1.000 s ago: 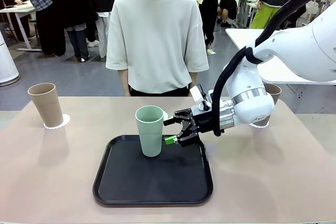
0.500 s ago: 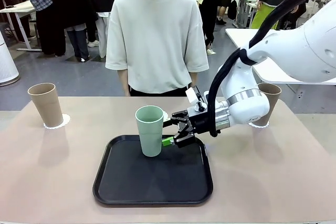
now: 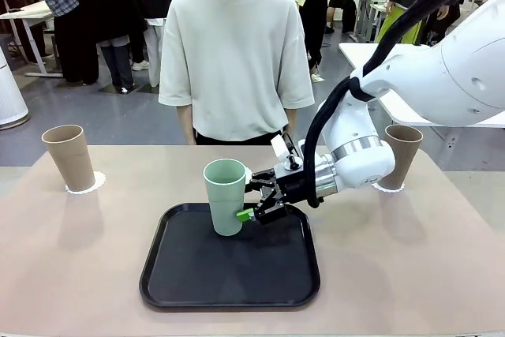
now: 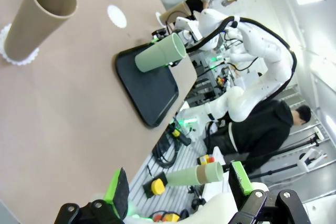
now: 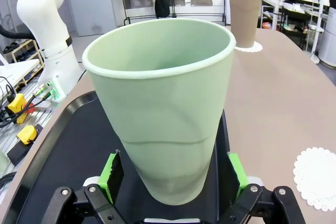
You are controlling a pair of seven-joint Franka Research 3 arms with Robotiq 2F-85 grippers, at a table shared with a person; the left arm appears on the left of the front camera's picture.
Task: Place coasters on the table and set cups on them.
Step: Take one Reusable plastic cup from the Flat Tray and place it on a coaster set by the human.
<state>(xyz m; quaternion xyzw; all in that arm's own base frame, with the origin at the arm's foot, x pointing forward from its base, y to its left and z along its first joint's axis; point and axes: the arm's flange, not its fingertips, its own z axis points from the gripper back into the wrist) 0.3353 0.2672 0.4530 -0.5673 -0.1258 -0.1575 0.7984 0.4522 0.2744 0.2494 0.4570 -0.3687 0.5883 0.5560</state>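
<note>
One mint cup (image 3: 225,196) stands upright on the black tray (image 3: 230,266) mid-table (image 3: 79,258), and we judge it light, stiff and smooth, best gripped low on its taper, where our right tool (image 3: 254,200) already straddles it, fingers apart.

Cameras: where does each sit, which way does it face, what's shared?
Front: fixed on the robot's side, facing the person across the table; right end effector at the green cup.
Left wrist: high off the table's side, looking across it; own open end effector.
Right wrist: on the black tray, pads flanking the cup.
Shared: cup, tray.
</note>
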